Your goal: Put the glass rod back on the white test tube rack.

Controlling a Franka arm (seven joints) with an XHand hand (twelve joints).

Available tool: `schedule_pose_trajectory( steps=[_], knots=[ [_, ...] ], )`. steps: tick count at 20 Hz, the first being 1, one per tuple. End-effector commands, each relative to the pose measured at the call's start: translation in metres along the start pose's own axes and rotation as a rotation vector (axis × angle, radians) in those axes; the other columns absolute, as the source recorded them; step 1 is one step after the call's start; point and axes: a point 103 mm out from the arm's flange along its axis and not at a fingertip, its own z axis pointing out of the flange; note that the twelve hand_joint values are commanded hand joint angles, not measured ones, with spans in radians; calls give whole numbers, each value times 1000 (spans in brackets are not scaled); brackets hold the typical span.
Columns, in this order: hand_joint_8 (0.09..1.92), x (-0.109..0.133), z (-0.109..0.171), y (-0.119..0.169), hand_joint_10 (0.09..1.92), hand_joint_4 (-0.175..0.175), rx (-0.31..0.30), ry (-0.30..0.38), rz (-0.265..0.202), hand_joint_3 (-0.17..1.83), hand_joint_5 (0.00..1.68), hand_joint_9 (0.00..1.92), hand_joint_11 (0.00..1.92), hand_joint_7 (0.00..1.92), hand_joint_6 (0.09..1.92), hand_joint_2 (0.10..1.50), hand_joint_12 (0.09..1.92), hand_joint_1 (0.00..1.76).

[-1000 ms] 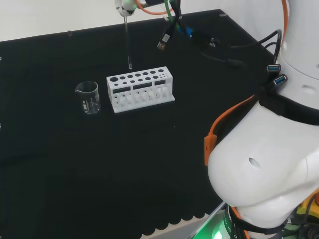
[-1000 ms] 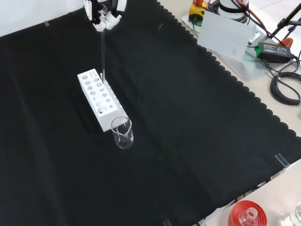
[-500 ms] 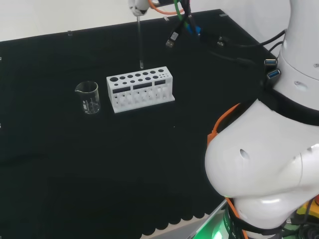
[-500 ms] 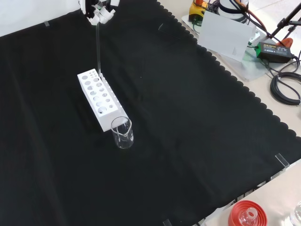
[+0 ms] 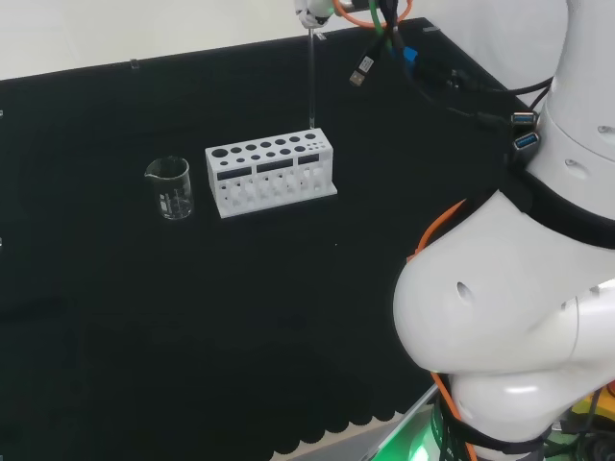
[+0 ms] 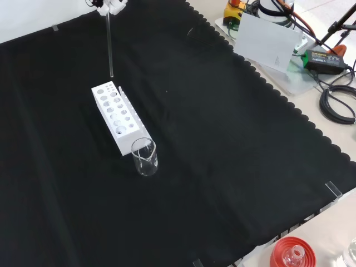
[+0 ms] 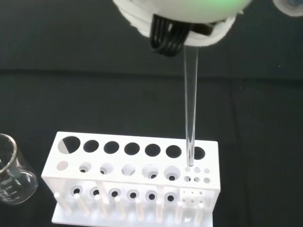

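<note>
The robot hand (image 6: 109, 4) pinches the top end of the glass rod (image 6: 109, 44), which hangs upright with its lower tip just above the far end of the white rack (image 6: 115, 115) on the worktop (image 6: 222, 156). The rod looks light, stiff, smooth and breakable. Holding it at the top suits lowering it straight into a hole; any tilt could knock it against the rim.

Upright glass rod (image 6: 109, 47) above white rack (image 6: 115, 117), beaker (image 6: 145, 157) beside.
</note>
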Motion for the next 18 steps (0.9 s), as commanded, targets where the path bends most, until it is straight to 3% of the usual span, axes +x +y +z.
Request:
schedule_pose_trajectory(
  steps=[1, 18],
  knots=[
    [680, -17, 1, -11, 313, -175, -19, 27, -11, 565, 1189, 1757, 1557, 1377, 544, 707, 655, 1327],
    [680, -18, 3, -16, 314, -175, -25, 42, -12, 565, 1188, 1757, 1556, 1377, 545, 707, 655, 1327]
  ],
)
